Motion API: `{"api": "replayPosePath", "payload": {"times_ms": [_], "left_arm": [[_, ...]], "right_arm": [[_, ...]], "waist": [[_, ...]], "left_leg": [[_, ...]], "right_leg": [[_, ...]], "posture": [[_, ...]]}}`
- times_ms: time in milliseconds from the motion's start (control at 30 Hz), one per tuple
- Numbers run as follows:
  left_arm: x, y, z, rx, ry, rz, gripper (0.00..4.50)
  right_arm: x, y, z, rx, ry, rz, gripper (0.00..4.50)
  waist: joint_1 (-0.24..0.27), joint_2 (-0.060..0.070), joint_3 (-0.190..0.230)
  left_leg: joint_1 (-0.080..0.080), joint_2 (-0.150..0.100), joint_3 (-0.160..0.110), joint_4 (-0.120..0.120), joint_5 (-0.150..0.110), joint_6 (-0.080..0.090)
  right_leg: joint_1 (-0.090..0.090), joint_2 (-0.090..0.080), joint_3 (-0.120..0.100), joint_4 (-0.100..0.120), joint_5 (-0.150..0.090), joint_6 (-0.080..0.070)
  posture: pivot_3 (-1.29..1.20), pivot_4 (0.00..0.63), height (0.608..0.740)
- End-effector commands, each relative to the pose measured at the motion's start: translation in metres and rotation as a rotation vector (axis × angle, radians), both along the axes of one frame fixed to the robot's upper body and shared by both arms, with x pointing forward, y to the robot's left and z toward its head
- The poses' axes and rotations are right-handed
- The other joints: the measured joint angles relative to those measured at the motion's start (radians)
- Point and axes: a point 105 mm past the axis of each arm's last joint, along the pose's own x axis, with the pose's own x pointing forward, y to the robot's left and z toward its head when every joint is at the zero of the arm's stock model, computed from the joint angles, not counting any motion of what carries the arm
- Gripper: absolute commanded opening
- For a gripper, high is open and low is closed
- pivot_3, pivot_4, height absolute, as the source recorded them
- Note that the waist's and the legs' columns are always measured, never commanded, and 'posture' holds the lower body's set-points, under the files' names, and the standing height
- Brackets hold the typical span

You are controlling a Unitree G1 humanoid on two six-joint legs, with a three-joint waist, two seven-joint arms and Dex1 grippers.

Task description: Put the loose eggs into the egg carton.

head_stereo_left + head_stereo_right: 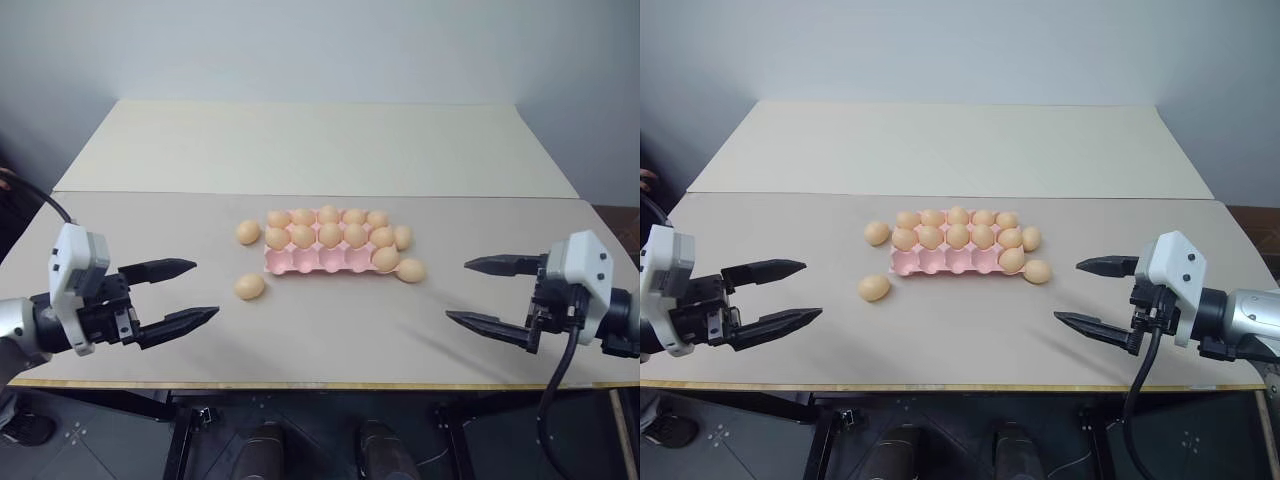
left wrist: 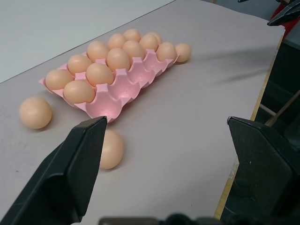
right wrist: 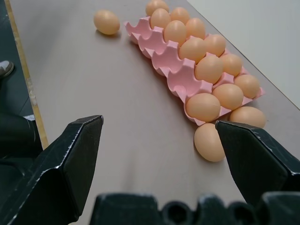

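Fingers of the left gripper [image 1: 168, 293] and right gripper [image 1: 492, 293] stand wide apart, empty, over a beige worktop [image 1: 330, 330] by a pale wall. Between them sits the egg carton [image 1: 318, 260], loose eggs [image 1: 249, 287] beside it.

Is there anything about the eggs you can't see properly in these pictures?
- Left wrist view: one loose egg is partly hidden behind a gripper finger.
- Right wrist view: the loose egg beside the egg carton is partly covered by a finger.
- Left eye view: whether the egg at the carton's right edge sits in a cup or on the table is too small to tell.
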Motion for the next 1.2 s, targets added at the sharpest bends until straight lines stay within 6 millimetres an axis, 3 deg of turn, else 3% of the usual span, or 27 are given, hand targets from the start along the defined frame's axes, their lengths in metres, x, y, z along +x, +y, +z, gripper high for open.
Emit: {"api": "replayPosePath", "payload": {"times_ms": [33,300,567,700,900,1200], "left_arm": [[0.003,0.002,0.004,0.054,-0.028,0.015,4.48],[0.003,0.003,0.018,0.032,-0.051,-0.008,4.48],[0.011,-0.002,0.013,0.059,-0.087,-0.047,4.48],[0.008,-0.002,0.016,0.042,-0.075,-0.064,4.48],[0.006,-0.002,0.014,0.063,-0.059,-0.082,4.48],[0.006,-0.009,0.012,0.068,-0.054,-0.107,4.48]], "right_arm": [[-0.005,0.001,0.01,-0.005,-0.042,0.017,4.5],[-0.005,-0.001,0.009,-0.004,-0.048,0.001,4.5],[0.016,-0.014,0.003,-0.025,-0.045,-0.092,4.5],[0.027,-0.011,0.002,-0.057,-0.051,-0.081,4.5],[0.05,0.005,-0.01,-0.099,-0.063,-0.046,4.5],[0.104,0.025,-0.048,-0.176,-0.068,-0.077,4.5]], "waist": [[0.0,0.0,0.0],[-0.001,0.0,0.0],[-0.001,0.0,0.0],[-0.007,0.0,0.0],[-0.008,0.0,0.0],[-0.014,0.001,0.001]], "left_leg": [[0.0,0.0,0.0,0.0,0.0,0.0],[0.0,0.0,0.0,0.0,0.0,0.0],[0.0,0.0,0.0,0.0,0.0,0.0],[0.0,0.0,0.0,0.0,0.0,0.0],[0.0,0.0,0.0,0.0,0.0,0.0],[-0.002,0.0,0.0,0.0,0.0,0.0]], "right_leg": [[0.0,0.0,0.0,0.0,0.0,0.0],[0.0,0.0,0.0,0.0,0.0,0.0],[0.0,0.0,0.0,0.0,0.0,0.0],[-0.001,0.0,0.0,0.0,0.0,0.0],[-0.001,0.0,0.0,0.0,0.0,0.0],[-0.004,0.0,0.0,0.001,0.0,0.0]], "posture": [[0.0,0.15,0.74],[0.0,0.15,0.74],[0.0,0.15,0.74],[0.0,0.15,0.74],[0.0,0.15,0.74],[0.0,0.15,0.74]]}}
